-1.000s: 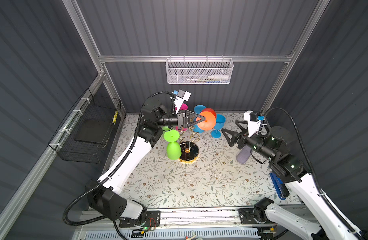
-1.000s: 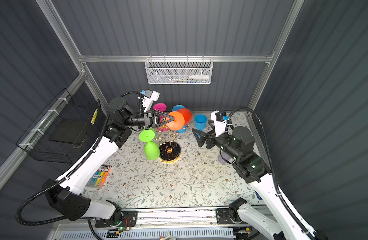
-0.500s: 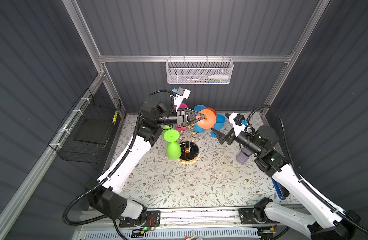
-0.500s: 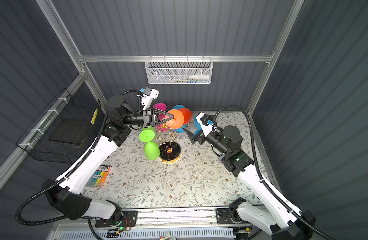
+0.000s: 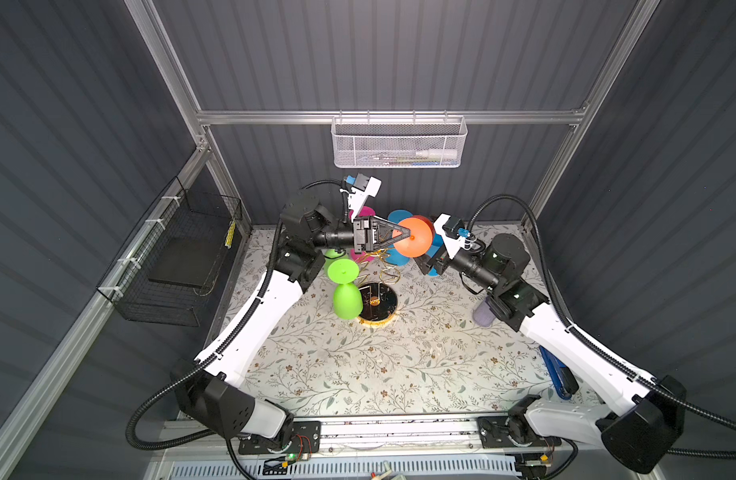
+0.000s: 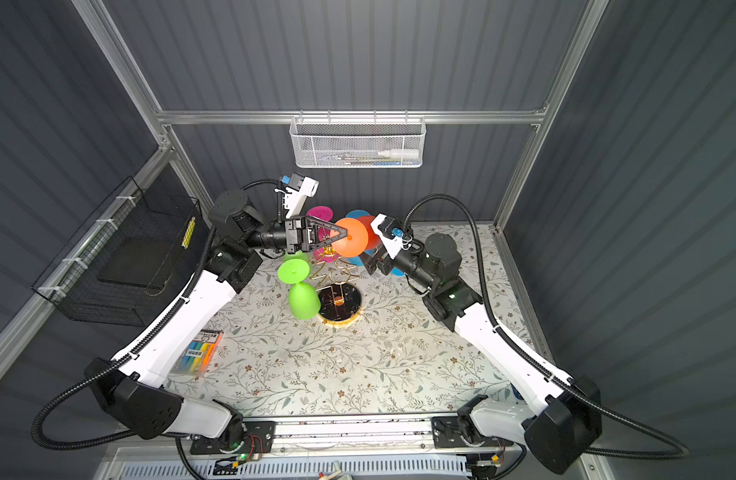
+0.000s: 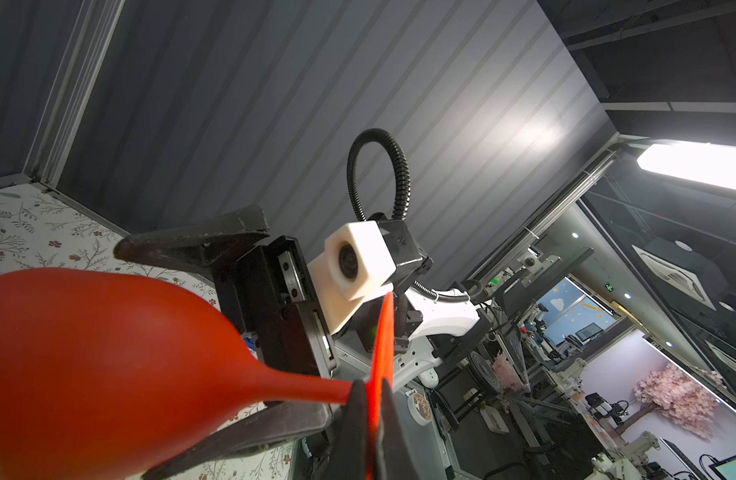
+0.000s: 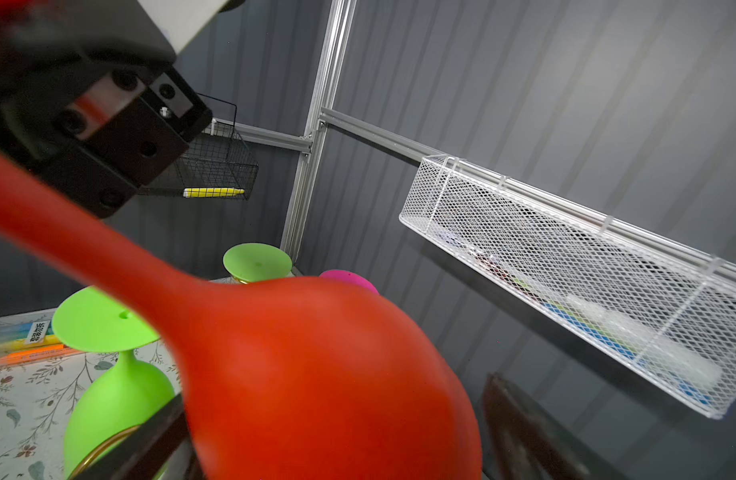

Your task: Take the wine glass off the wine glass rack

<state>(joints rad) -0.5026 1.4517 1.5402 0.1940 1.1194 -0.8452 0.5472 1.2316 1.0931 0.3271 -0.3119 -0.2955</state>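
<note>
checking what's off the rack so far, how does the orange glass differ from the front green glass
Pose: the orange glass lies sideways; the front green glass hangs bowl-down on the rack. Hold: the left gripper pinches the orange glass's foot; no gripper touches the green glass. Same goblet shape.

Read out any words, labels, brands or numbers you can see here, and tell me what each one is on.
Nothing can be quoted with confidence.
Marker pack: a label with what look like Chinese characters, too blurred to read.
Green sign in the room behind: too small to read.
No other text shows.
</note>
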